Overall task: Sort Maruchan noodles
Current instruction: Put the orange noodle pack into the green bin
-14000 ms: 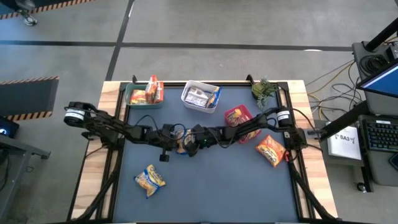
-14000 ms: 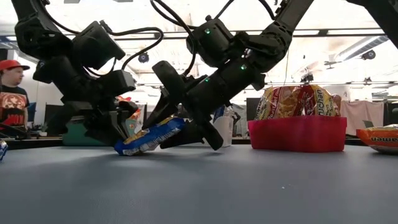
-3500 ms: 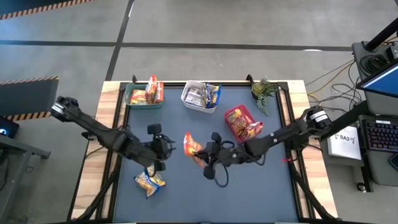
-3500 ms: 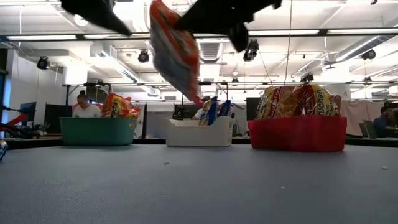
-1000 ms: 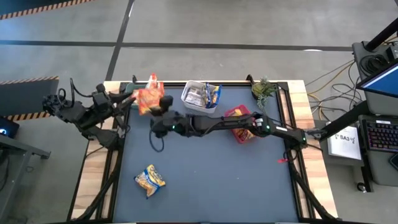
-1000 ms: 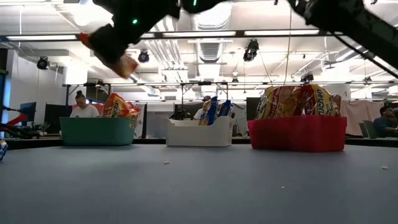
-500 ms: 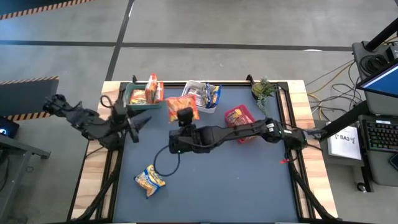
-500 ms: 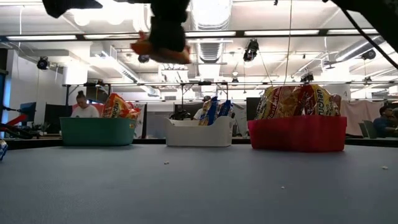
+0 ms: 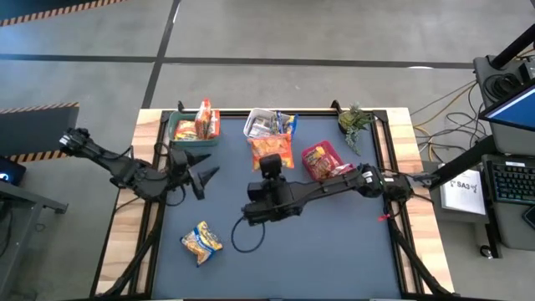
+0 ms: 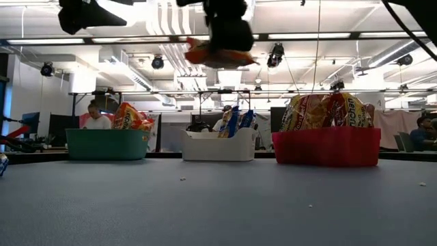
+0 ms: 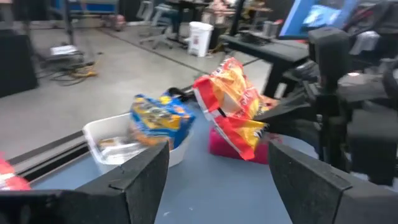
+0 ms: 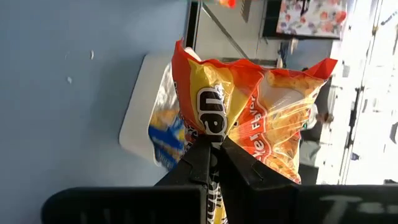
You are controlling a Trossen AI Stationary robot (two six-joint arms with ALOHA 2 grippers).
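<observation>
Carry orange packet (image 9: 271, 150), pinched in right hand (image 9: 272, 160) (left hand (image 9: 194, 174) spread, empty, frame's left), squarely over matching bin before releasing.

Low view: the right hand (image 10: 229, 31) is cut off by the top edge; only its lower part shows, and it covers the upper part of the crinkly orange-and-red plastic noodle packet (image 10: 217, 55). The left hand (image 10: 85, 15) is likewise cropped by the top edge.

Left wrist view: the scene is motion-blurred, so the print on the blue-and-yellow packet (image 11: 158, 115) in the white rectangular plastic bin (image 11: 102, 134) is unreadable.

Right wrist view: the held packet hides most of that bin (image 12: 140, 112).

High view: the labels of the packets in the green rectangular plastic bin (image 9: 178, 135) are too small to read.
</observation>
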